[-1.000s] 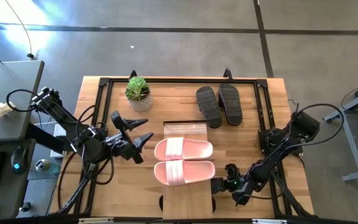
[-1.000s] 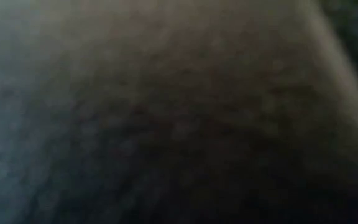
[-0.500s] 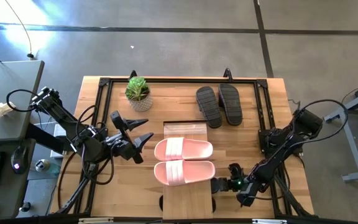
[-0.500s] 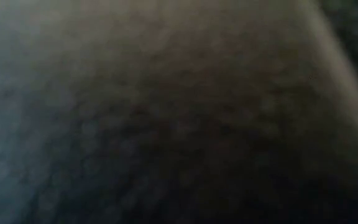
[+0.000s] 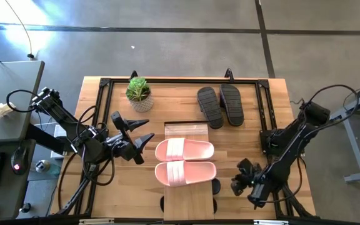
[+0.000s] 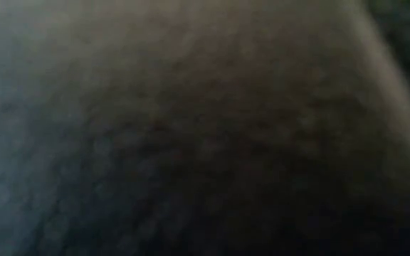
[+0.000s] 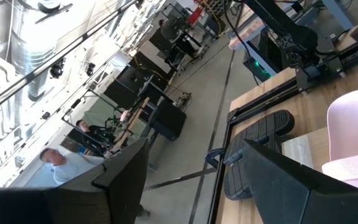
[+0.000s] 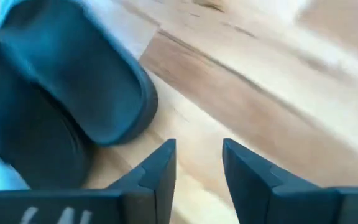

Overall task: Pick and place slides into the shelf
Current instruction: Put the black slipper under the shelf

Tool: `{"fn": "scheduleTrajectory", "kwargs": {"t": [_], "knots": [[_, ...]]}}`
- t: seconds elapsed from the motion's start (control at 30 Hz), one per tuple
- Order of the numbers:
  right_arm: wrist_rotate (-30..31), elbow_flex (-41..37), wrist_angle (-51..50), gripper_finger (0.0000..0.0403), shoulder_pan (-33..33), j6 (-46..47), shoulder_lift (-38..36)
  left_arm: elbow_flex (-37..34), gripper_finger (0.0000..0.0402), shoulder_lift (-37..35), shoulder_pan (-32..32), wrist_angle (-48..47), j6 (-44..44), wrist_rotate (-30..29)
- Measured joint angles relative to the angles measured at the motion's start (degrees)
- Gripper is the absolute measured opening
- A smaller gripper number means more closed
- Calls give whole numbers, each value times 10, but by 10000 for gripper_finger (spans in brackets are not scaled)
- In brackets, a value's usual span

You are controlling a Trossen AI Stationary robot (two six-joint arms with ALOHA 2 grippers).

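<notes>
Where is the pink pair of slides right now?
In the high view the pink slides lie side by side across the light-wood shelf at the table's middle, between the left gripper and the right gripper.

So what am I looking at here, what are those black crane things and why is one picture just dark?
They are two robot arms at a wooden table, each ending in a two-finger gripper. The overhead picture shows everything: a pink pair of slides on the narrow shelf, a black pair and a potted plant behind. The left gripper waits open, empty. The right gripper holds nothing; its own camera sees a black slide nearby. The dark picture is the table-level camera, showing nothing.
</notes>
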Motion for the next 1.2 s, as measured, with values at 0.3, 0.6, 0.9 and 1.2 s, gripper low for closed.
{"fn": "scheduleTrajectory", "kwargs": {"t": [0.3,0.6,0.9,1.2], "knots": [[-3,-50,170,10,-13,-185,35,0,243,0,0,0,-23,0],[-39,-52,214,2,-40,-219,87,0,243,0,0,0,-42,-16],[-27,-50,231,0,-61,-235,94,0,243,0,0,0,-44,-16],[-56,-49,262,0,-92,-295,94,0,243,0,0,0,-44,-26]]}}
